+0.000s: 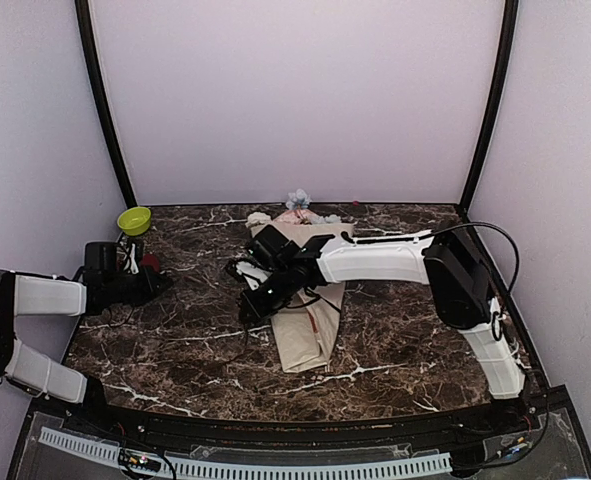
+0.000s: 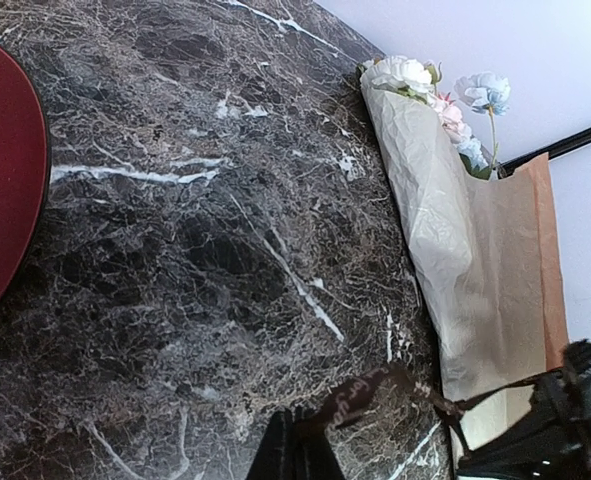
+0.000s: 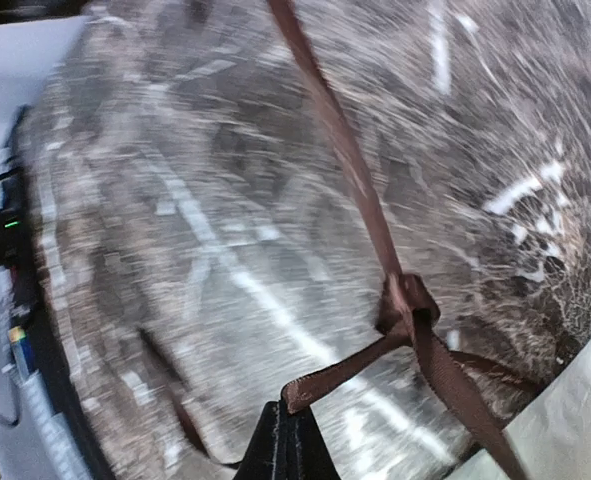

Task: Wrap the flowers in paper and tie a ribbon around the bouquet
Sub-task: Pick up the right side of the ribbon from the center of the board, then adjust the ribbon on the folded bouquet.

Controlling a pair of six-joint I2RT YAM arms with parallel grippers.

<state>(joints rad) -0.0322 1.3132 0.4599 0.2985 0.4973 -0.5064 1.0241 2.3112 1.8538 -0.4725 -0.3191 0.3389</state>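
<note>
at the middle of the worktop [image 1: 395, 340], beside the lying bouquet [image 1: 310, 330], the right gripper [image 3: 287, 420] is pinching the ribbon [image 3: 360, 190] tight near its loose knot [image 3: 407, 305] while the left gripper [image 2: 295, 435] is clamping the other end, so it's looking like both should be pulling apart evenly.

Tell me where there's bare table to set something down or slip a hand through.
Bare marble lies near the front edge, between the left arm and the bouquet, and front right, between the bouquet and the right arm's base. Crowded: the middle, where the right gripper and ribbon meet the bouquet, and the far left by the green bowl.
</note>
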